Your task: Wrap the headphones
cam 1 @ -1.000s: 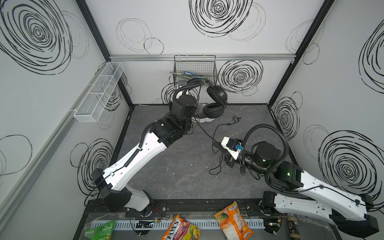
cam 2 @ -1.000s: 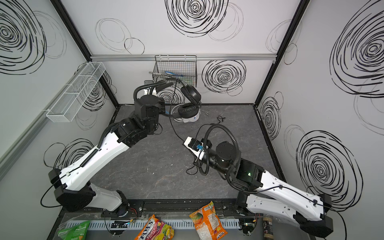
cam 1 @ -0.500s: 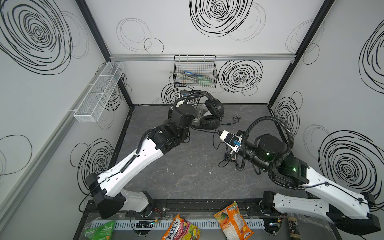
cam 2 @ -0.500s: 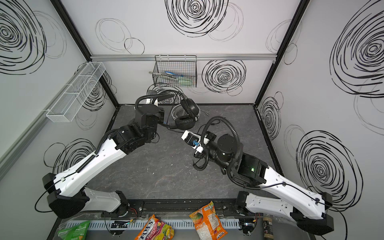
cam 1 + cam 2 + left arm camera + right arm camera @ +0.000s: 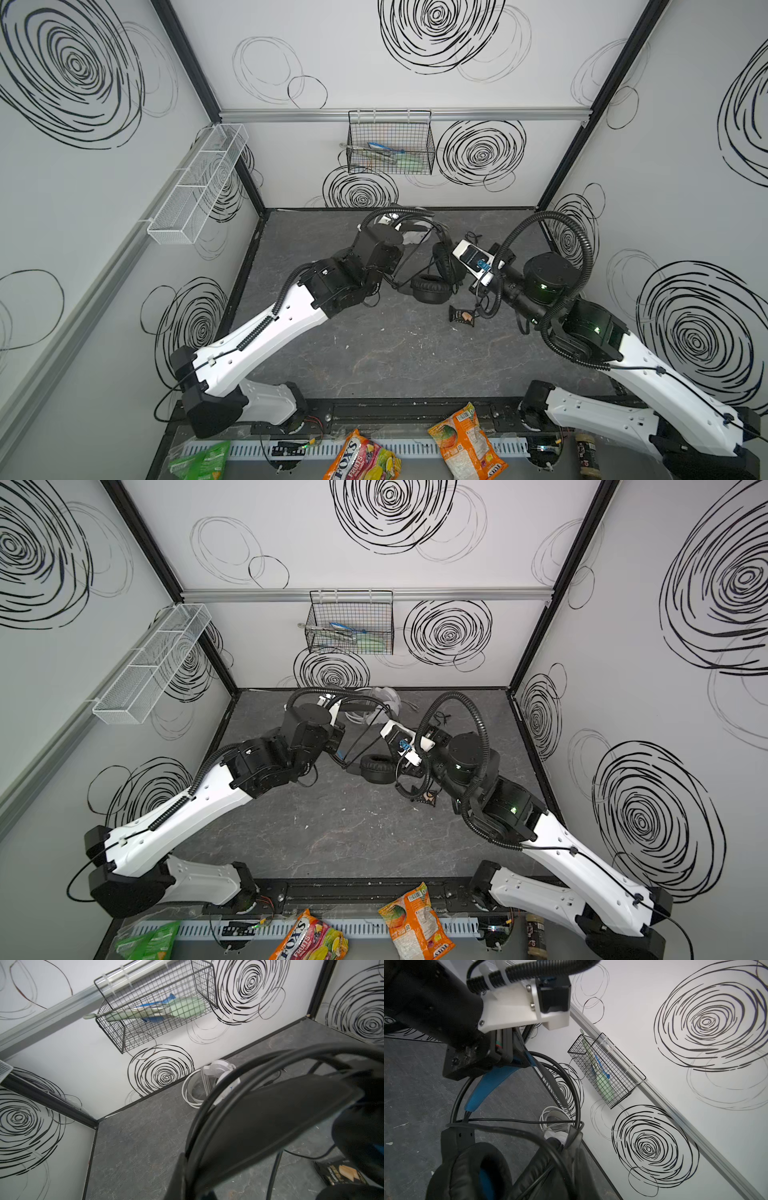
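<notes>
Two headphones (image 5: 431,286) (image 5: 218,1072), two wall baskets (image 5: 390,143) (image 5: 195,187), three snack bags (image 5: 199,461) (image 5: 361,459) (image 5: 467,446), one small packet (image 5: 461,318).

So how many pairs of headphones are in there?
2. A black over-ear headset with a blue-lined headband is at the centre; a white plastic headset lies by the back wall. None seems hidden.

"FOX'S" and "FRUITS" on the candy bag (image 5: 362,458) at the front edge; orange snack bag (image 5: 466,444) print illegible
</notes>
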Controlling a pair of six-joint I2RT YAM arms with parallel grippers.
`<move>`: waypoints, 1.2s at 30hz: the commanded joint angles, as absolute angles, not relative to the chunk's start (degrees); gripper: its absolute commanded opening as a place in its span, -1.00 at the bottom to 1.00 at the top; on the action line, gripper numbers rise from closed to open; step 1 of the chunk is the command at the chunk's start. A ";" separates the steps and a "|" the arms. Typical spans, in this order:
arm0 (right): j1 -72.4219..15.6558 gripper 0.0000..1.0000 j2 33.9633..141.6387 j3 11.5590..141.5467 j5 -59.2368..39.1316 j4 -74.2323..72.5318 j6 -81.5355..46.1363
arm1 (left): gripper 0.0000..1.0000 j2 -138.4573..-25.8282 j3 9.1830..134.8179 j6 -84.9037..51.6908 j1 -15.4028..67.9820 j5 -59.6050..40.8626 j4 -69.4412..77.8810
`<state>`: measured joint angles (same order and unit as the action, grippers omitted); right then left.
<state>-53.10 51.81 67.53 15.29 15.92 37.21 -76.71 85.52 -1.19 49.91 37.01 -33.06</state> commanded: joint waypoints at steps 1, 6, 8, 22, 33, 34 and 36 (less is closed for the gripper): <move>-51.47 -1.00 50.54 68.34 15.89 14.55 38.77 | -1.00 -73.01 86.65 -0.99 49.99 34.16 -31.97; -47.90 -0.96 49.84 68.40 12.67 13.18 36.41 | -1.00 -72.59 89.23 -0.12 51.64 31.50 -36.34; -47.22 -0.94 50.16 68.29 12.13 12.94 36.30 | -1.00 -72.77 89.82 0.65 53.21 30.96 -37.56; -41.79 -0.89 50.93 66.62 14.37 10.87 33.68 | -1.00 -70.18 88.51 -1.12 57.87 29.64 -36.66; -36.97 -0.76 50.73 64.80 11.53 9.28 26.90 | -1.00 -69.55 92.12 -2.65 59.24 22.61 -37.88; -36.65 -0.74 50.55 64.69 11.16 9.16 26.37 | -1.00 -69.49 92.47 -3.00 59.24 22.48 -37.96; -35.97 -0.70 49.95 64.10 10.19 8.84 25.29 | -1.00 -69.40 93.27 -3.64 59.24 22.28 -37.90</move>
<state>-37.45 51.40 64.66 9.41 12.84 28.42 -71.64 90.04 -1.52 58.52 25.54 -39.83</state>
